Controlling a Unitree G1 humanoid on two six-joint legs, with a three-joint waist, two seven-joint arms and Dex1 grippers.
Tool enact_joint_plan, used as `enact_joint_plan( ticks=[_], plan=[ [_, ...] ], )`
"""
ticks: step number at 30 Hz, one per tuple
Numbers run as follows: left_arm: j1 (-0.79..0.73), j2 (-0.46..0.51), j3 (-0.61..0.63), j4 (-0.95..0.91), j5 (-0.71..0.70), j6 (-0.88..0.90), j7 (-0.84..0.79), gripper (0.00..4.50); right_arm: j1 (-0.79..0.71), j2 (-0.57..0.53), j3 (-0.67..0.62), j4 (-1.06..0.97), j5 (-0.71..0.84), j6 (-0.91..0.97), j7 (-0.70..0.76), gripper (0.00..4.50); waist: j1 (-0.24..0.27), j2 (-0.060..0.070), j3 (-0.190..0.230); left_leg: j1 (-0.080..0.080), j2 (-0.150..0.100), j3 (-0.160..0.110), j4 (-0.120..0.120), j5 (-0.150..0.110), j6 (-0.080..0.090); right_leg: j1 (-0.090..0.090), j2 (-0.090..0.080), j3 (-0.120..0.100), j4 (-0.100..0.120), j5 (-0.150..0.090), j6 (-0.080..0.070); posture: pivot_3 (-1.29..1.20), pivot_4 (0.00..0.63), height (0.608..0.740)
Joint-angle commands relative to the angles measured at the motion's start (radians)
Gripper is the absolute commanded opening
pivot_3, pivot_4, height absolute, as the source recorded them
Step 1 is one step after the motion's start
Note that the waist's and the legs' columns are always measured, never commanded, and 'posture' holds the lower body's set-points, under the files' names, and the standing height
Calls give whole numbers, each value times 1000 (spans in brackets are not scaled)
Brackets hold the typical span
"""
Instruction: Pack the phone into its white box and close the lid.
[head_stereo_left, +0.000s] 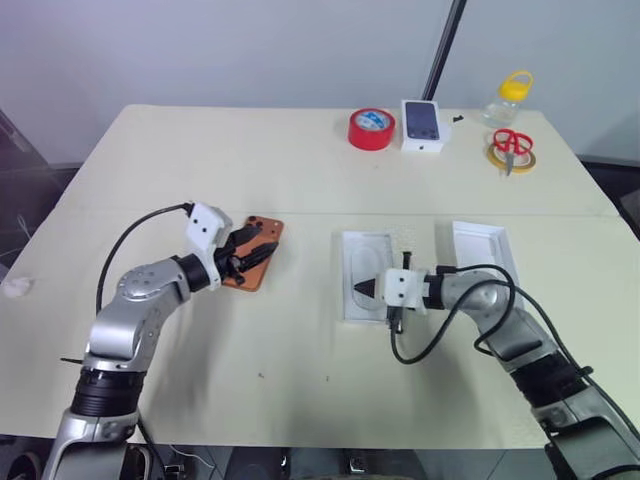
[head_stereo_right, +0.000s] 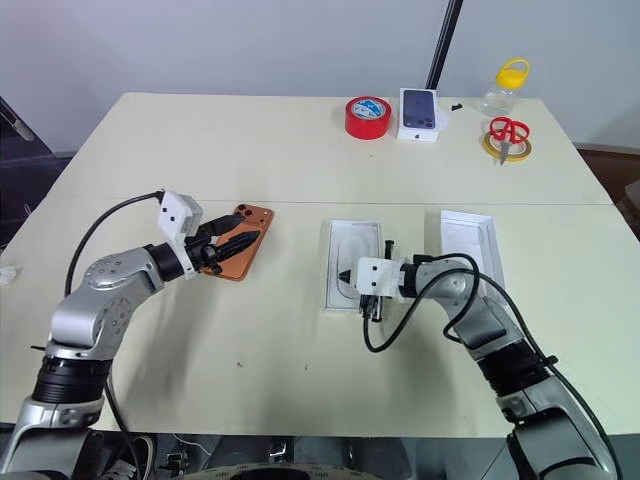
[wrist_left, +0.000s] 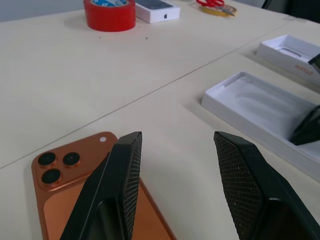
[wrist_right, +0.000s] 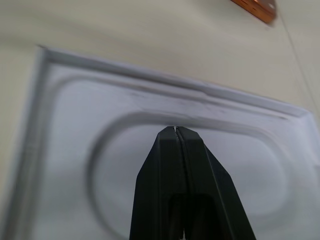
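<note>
**A:** How will the phone (head_stereo_left: 255, 252) handle?

**B:** I'd judge it stiff, fairly dense for its thickness, and slick on that smooth orange-copper back. It lies flat and face down on the desk (head_stereo_left: 300, 170), so there is little edge to get under. The long sides look like the sensible hold, clear of the raised three-lens camera cluster at one corner.

**A:** Where's the left pincer (wrist_left: 175, 165)?

**B:** Partly open, holding nothing. One finger is over the phone's back, the other over bare desk beside it, so it straddles one long edge. I can't tell whether it touches.

**A:** And the white box (head_stereo_left: 367, 275)?

**B:** A shallow white tray with a rounded-recess insert, well apart from the phone, to its right. Light cardboard, likely to skid if pushed. The right pincer (wrist_right: 176, 131) is pressed shut with nothing in it, its tip over the recess, perhaps to steady the tray.

**A:** The lid (head_stereo_left: 480, 245)?

**B:** Off, lying just beyond the tray on the right, open side up. Thin-walled, so best gripped gently by a wall.
</note>
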Motion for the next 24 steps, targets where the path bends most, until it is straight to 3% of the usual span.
enact_joint_plan(
  ticks=[1,5,12,17,21,24],
  plan=[
    [-22,7,33,-9,-27,40,13,2421,-8,-14,-11,-4,2,-26,10,21,0,0,0,0,0,0,0,0,0,0,0,0,0,0,0,0,150,740],
    [-60,46,70,71,-41,103,12,2421,-23,-5,-45,-45,49,15,20,21,-1,0,0,0,0,0,0,0,0,0,0,0,0,0,0,0,150,740],
    [-249,130,177,332,-156,341,-35,2421,-174,89,-81,-45,94,150,-30,21,-5,-1,1,0,0,0,1,2,-3,-3,1,0,6,0,0,0,150,740],
    [-331,209,117,507,-111,369,-141,2421,-281,238,-12,16,56,195,-96,21,-6,-1,1,-2,0,0,0,4,-7,-7,2,1,7,0,0,0,150,740],
    [-380,239,63,635,-54,359,-200,2421,-337,355,61,80,-12,220,-168,21,-5,-1,1,-18,1,1,8,6,-10,-25,3,1,17,0,0,0,150,740],
    [-407,241,25,726,-13,352,-237,2421,-386,412,122,164,-69,283,-179,21,-5,-1,1,-22,1,1,14,7,-9,-28,3,1,21,0,0,0,150,740]
  ],
)
